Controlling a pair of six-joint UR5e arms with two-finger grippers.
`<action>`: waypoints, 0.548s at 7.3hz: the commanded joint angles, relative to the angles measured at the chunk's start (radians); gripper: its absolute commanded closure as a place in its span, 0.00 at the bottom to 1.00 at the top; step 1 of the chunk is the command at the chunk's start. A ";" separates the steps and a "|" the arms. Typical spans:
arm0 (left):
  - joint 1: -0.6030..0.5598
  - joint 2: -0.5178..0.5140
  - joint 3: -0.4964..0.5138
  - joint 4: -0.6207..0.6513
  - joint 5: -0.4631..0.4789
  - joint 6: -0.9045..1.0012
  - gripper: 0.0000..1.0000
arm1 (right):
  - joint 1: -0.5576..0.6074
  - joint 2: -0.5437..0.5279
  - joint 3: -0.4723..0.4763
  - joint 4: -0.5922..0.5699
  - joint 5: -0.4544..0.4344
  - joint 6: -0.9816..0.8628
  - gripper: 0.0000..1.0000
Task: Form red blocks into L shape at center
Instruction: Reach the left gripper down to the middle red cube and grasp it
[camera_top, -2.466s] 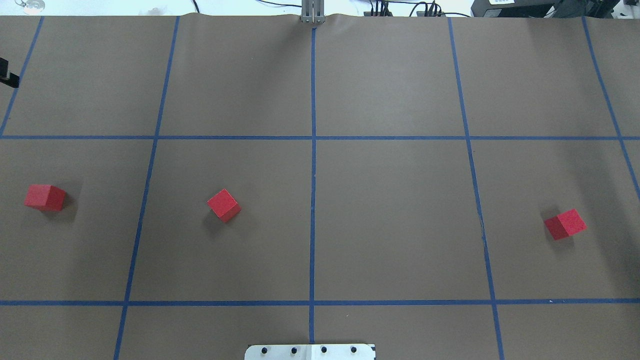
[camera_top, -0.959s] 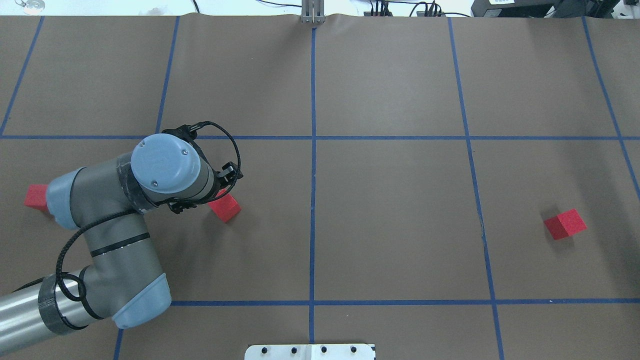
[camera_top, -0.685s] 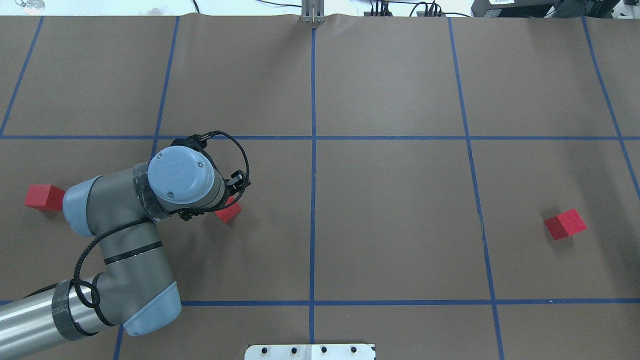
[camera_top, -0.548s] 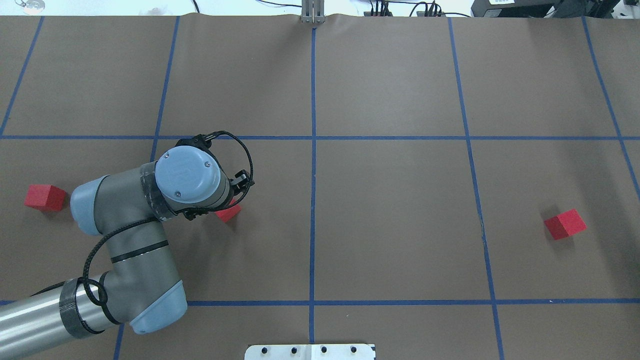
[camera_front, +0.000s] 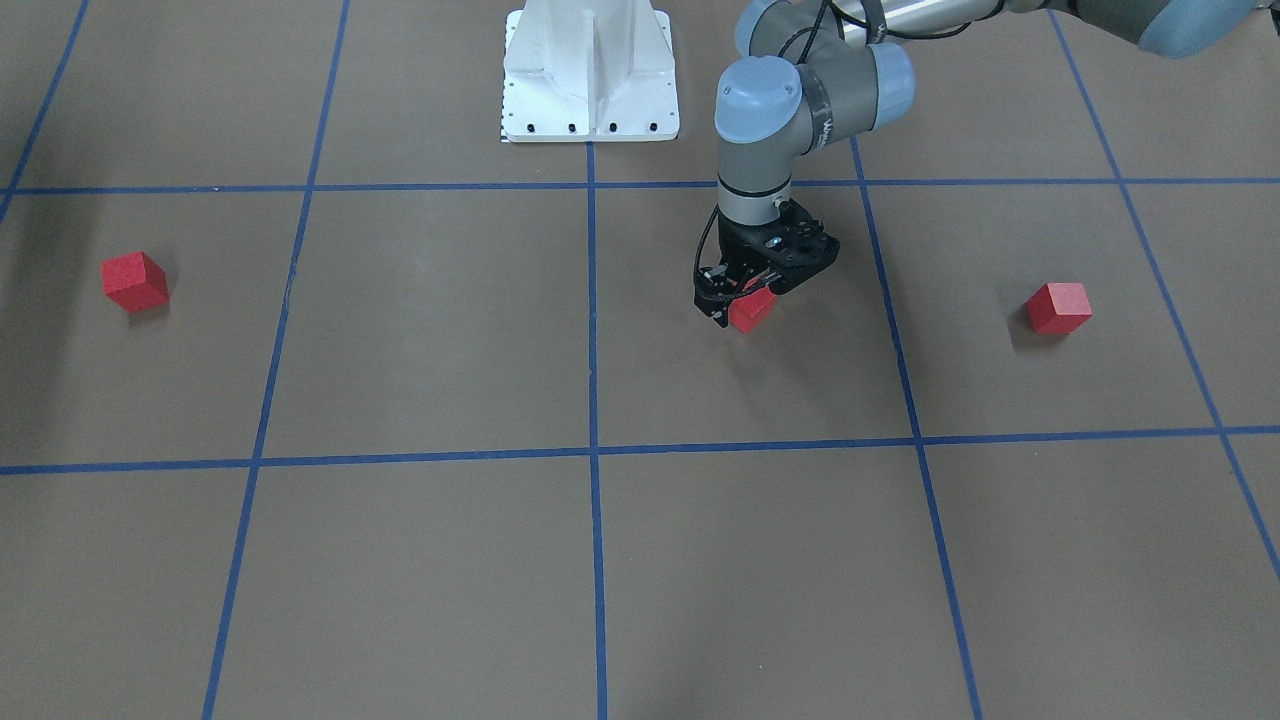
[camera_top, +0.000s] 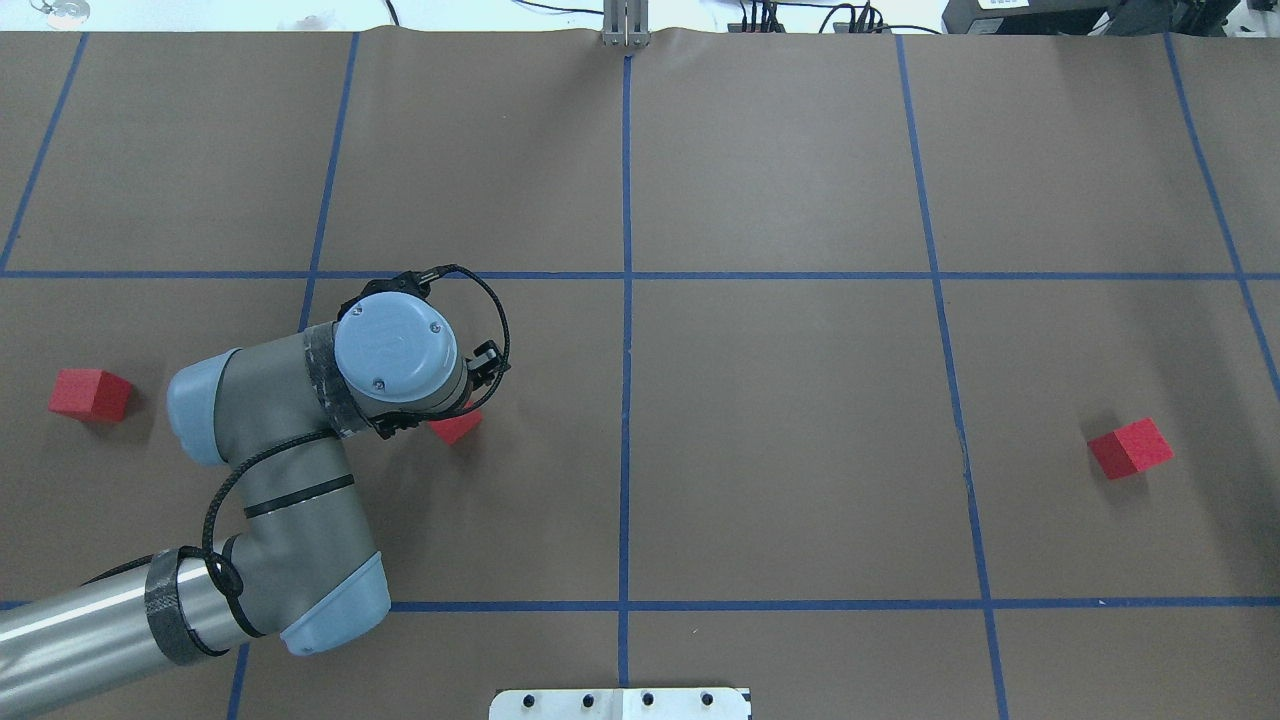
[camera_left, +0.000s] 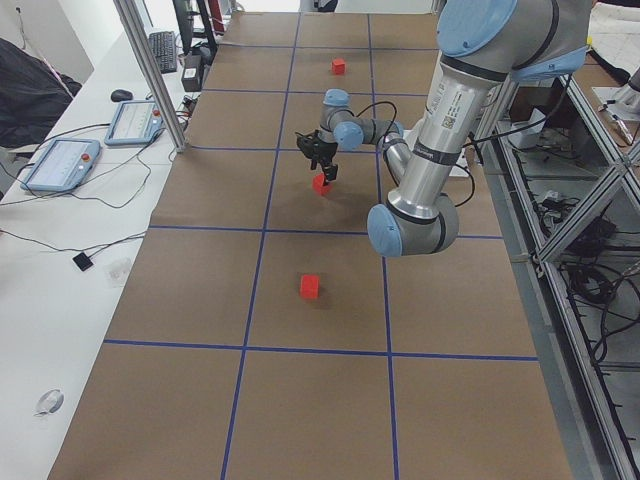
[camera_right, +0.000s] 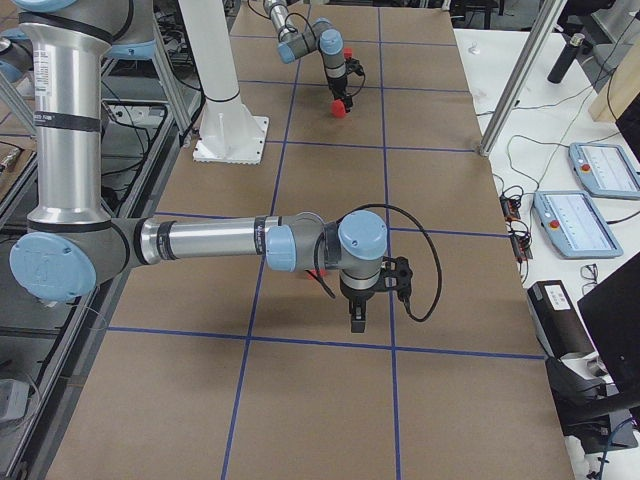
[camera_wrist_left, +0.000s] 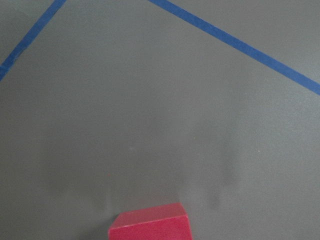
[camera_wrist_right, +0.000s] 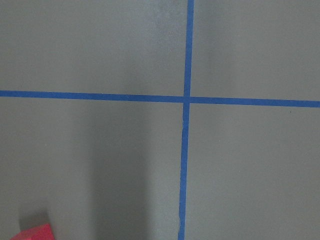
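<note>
Left hand (camera_front: 742, 300) is down low over the inner block (camera_front: 755, 312). That block sits flat on the brown table (camera_top: 780, 420), in the grid square just on the robot's left of the center tape line (camera_top: 626, 400). From the front view the fingers look spread with the block between them. 1 dark finger (camera_front: 714, 305) is right beside the block's side, and I don't see any squeeze on it. Overhead, the wrist covers most of the block and only 1 red corner pokes out. The left wrist cam has it right at the bottom edge of its view.

The left outer block (camera_top: 90, 394) is off on its own near the table's left end, in the next grid square over from the inner one. The right outer block (camera_top: 1130, 448) is way over toward the other end, turned a bit against the grid. So all 3 are well apart, nothing touching, no L at the center.

Right hand (camera_right: 357, 322) only shows up in the right-side view, pointing straight down. Can't tell if its fingers are apart or together. Its wrist cam catches a tape crossing and a bit of red in the bottom-left corner.
</note>
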 joint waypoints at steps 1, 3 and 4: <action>-0.003 -0.003 0.022 -0.001 0.000 -0.003 0.23 | 0.000 0.000 0.000 0.000 0.000 0.000 0.01; -0.005 -0.002 0.005 -0.001 -0.007 0.002 1.00 | 0.000 0.000 -0.002 -0.001 -0.002 0.000 0.01; -0.008 0.000 -0.040 0.011 -0.012 0.012 1.00 | 0.000 0.001 -0.002 0.000 -0.002 0.000 0.01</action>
